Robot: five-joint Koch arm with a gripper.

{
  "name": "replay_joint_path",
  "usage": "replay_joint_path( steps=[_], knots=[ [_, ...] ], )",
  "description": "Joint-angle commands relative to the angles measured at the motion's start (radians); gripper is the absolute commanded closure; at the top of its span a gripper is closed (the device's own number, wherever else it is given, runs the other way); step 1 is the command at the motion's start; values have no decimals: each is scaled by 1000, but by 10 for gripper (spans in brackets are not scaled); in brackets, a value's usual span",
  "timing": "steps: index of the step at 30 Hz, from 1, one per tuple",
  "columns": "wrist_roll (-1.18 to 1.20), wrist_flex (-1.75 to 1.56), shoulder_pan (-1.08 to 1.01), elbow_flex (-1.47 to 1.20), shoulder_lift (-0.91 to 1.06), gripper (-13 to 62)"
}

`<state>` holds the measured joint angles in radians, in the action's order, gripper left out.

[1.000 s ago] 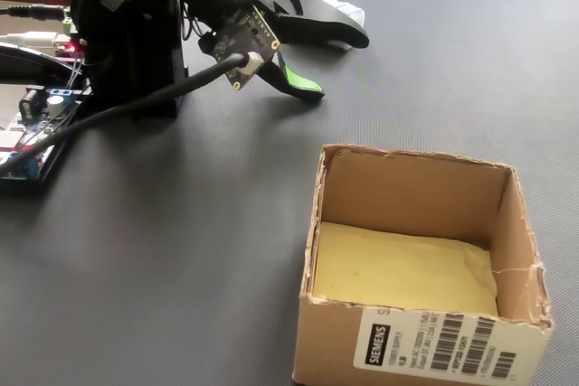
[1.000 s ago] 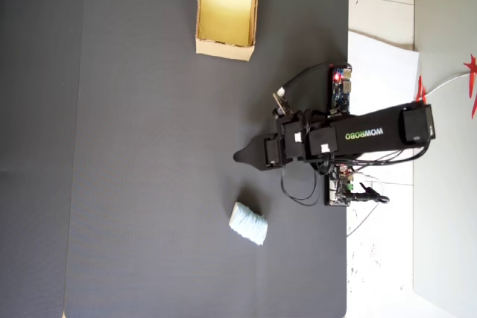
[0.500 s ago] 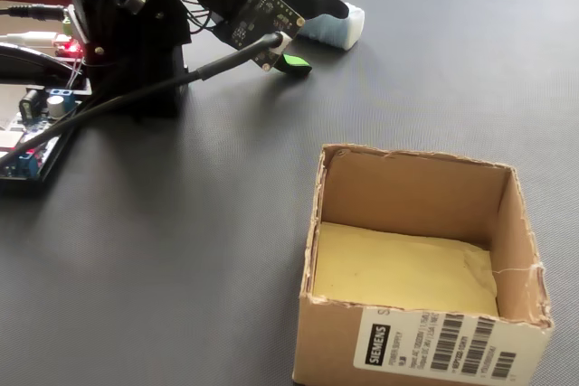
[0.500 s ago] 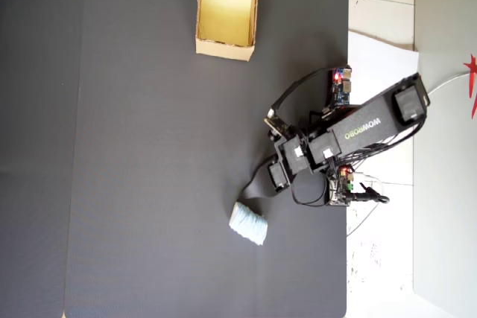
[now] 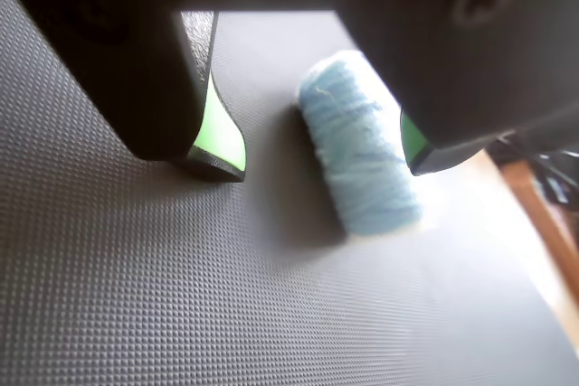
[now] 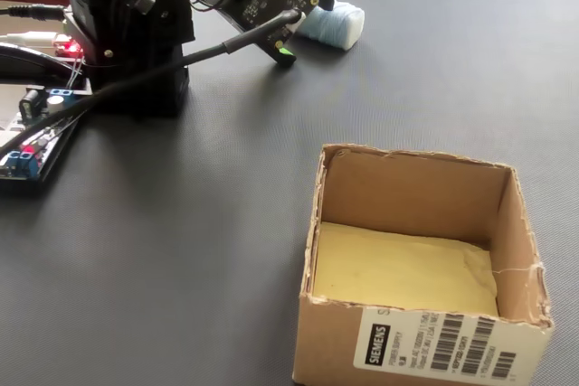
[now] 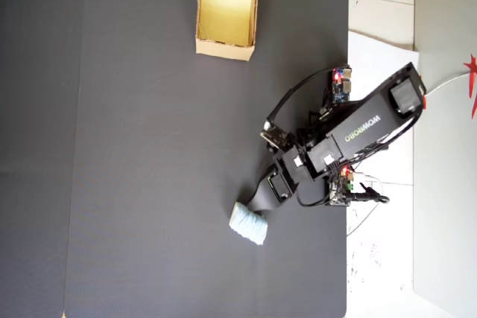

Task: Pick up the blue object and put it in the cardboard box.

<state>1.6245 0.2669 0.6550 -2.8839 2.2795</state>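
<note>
The blue object is a pale blue wrinkly roll lying on the dark mat. In the wrist view my gripper is open and straddles it, low over the mat. The roll lies close to the right green-padded finger, while a wide gap separates it from the left finger. The fixed view shows the blue object just beyond the gripper. From overhead the gripper is over the blue object. The cardboard box stands empty and open-topped, far from the roll, at the mat's top edge.
The arm's black base and circuit boards with wires sit at the left of the fixed view. Overhead, the black textured mat ends at its right edge beside the arm, with a white surface beyond.
</note>
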Motion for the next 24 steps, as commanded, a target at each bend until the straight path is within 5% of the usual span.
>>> replay_joint_path(
  steps=[1, 24],
  knots=[
    [41, 17, 18, 92, 41, 164],
    [23, 443, 92, 666, -396, 163]
  ],
)
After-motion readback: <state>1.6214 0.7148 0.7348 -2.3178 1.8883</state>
